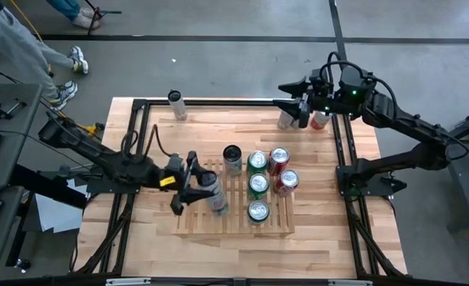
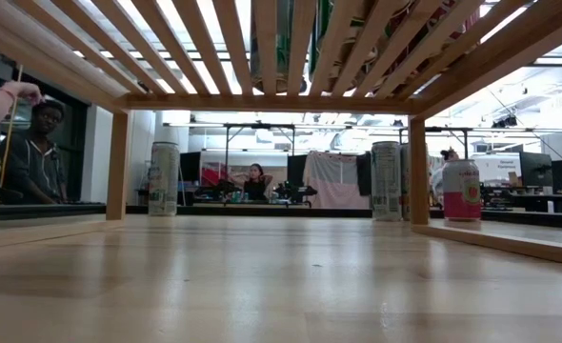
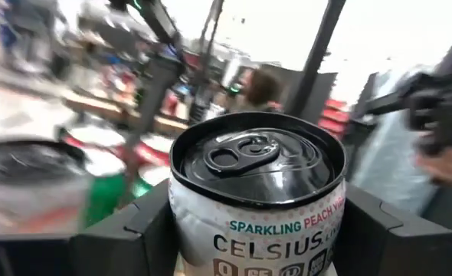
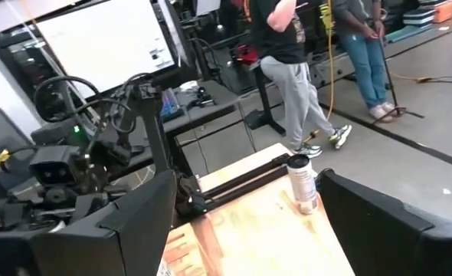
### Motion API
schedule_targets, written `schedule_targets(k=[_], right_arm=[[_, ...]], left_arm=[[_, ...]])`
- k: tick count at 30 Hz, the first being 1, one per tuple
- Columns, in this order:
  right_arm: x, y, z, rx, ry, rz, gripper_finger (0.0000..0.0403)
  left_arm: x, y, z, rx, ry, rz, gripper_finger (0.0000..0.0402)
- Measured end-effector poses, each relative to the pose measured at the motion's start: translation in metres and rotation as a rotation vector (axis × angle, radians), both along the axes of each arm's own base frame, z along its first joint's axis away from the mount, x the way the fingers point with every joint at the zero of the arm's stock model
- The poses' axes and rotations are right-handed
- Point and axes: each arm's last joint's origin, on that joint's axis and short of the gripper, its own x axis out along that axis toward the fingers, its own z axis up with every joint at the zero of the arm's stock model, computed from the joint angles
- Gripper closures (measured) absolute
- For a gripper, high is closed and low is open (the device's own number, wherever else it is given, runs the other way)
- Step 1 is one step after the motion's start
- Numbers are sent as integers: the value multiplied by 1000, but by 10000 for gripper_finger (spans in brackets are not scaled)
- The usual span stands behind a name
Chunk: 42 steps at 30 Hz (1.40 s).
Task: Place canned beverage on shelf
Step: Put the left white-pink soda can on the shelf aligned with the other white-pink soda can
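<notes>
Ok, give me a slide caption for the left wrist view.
Left hand gripping a Celsius sparkling peach can, with other cans blurred beside it.

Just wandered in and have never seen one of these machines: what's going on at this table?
The left end effector is closed around a Celsius sparkling peach can and holds it over the near-left part of the slatted wooden shelf. Six cans already stand on the shelf: five red and green ones and a dark-topped one. The right end effector waits open at the table's far side beside three cans; another can stands far left.
</notes>
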Motion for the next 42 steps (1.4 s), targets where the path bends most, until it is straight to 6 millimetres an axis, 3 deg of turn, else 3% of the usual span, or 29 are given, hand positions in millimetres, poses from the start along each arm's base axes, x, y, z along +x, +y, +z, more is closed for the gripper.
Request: schedule_targets(k=[7, 11, 24, 42], right_arm=[[2, 5, 0, -9, 3, -66, 95], [2, 6, 0, -17, 5, -74, 95], [2, 6, 0, -34, 15, -71, 95], [1, 6, -4, -66, 62, -62, 95]], left_arm=[[21, -4, -2, 190, 106, 100, 169], [32, -2, 5, 193, 93, 122, 169], [67, 3, -14, 254, 179, 153, 166], [61, 5, -15, 272, 268, 190, 127]])
